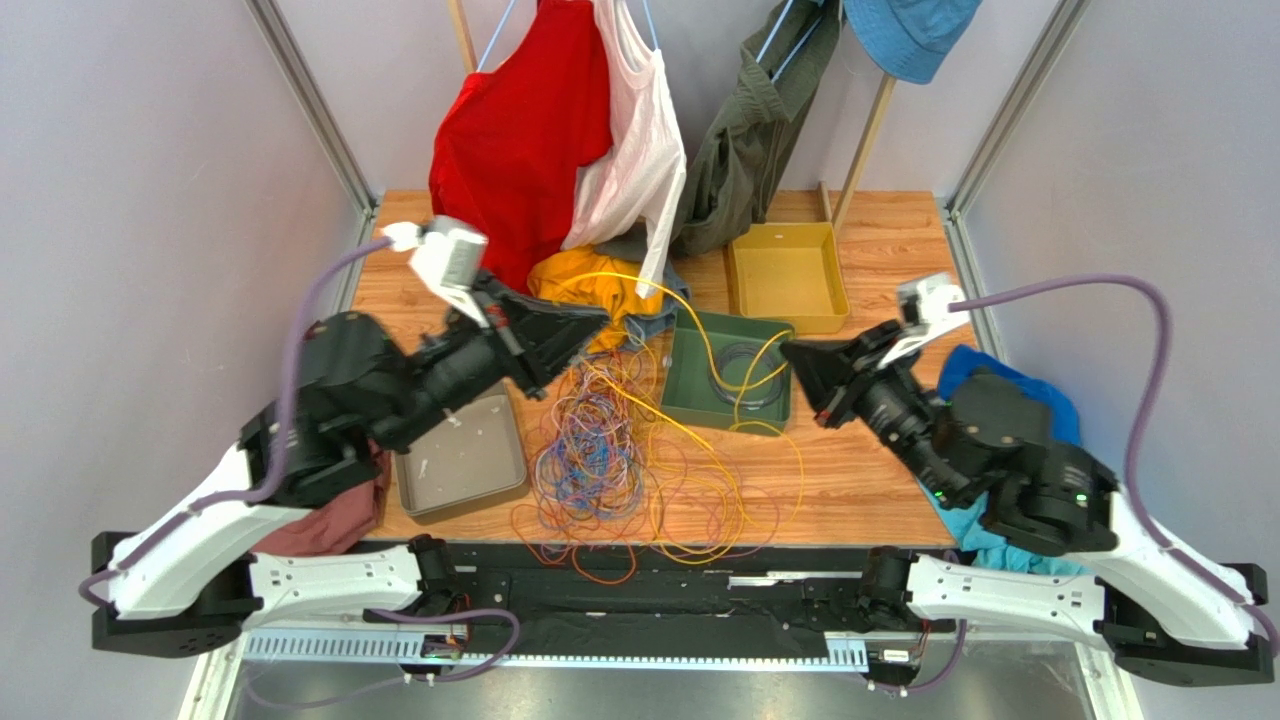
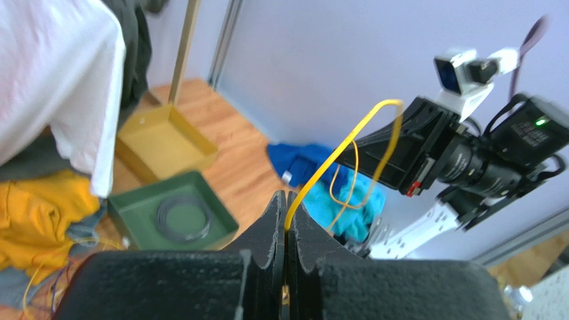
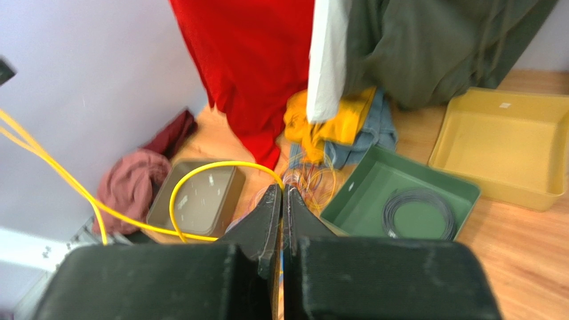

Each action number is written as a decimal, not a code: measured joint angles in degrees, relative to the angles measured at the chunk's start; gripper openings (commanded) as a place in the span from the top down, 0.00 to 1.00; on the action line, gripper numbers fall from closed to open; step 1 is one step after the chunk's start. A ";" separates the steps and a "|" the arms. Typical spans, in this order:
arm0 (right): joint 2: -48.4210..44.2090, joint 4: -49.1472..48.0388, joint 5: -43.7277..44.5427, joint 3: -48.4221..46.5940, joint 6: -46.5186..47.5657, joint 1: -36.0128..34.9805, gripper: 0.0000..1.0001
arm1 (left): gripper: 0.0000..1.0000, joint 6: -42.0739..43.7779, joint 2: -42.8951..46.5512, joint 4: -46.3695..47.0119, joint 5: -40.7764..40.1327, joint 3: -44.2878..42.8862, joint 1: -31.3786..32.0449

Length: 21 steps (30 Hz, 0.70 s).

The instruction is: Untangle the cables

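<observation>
Three trays sit on the table [image 1: 872, 465]. The green tray [image 1: 684, 387] in the middle has a dark coil [image 1: 747, 368] lying flat in it, ring-shaped. The yellow tray [image 1: 786, 278] is just behind it, toward the far edge. The grey tray [image 1: 466, 458] on the left only shows a couple of pale specks, too small to make out.

The cables [image 1: 624, 473] are a loose heap of orange, blue, purple and yellow loops on the wood between the grey and green trays, spilling toward the near edge. The heap itself has no real long axis. One yellow cable [image 2: 334, 160] is lifted out of it and runs roughly left to right across the top view, passing over the green tray from one arm to the other.

The left gripper [image 2: 286, 197] is pinched tight on that yellow cable, which rises straight out from between the tips, then bends over. The right gripper [image 3: 281, 190] is closed too – the yellow loop seems to end right at its tips, so it's probably clamped there, though the contact itself is hard to see.
</observation>
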<state>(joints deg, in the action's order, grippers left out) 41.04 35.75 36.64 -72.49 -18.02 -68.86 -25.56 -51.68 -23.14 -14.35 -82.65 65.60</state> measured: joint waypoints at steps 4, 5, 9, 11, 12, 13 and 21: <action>0.52 -2.69 -4.59 6.32 -1.31 0.00 1.00 | 1.00 -0.07 -5.18 -3.30 2.27 0.31 0.00; 0.61 -3.43 -5.60 7.52 -1.64 0.00 1.00 | 1.00 -0.09 -6.56 -3.72 2.95 0.74 0.00; 1.18 -5.75 -8.46 11.10 -2.43 0.00 1.00 | 1.00 -0.79 -10.32 -6.19 4.87 5.16 0.00; 1.01 -7.04 -9.73 12.26 -2.75 0.00 1.00 | 1.00 -1.16 -10.75 -7.21 5.31 7.08 0.00; 0.79 -7.96 -10.54 13.00 -2.99 0.00 1.00 | 1.00 -1.29 -10.78 -7.58 5.55 7.85 0.00; 0.57 -8.81 -11.43 13.73 -3.19 0.00 1.00 | 1.00 -1.44 -10.78 -7.76 5.75 8.39 0.00; -0.39 -12.52 -17.31 17.35 -4.26 0.00 0.99 | 1.00 -1.81 -10.78 -7.39 6.71 8.55 0.00</action>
<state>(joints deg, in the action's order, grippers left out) 40.64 23.22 19.33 -55.13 -22.28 -68.86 -27.38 -62.46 -30.52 -7.64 -74.11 65.60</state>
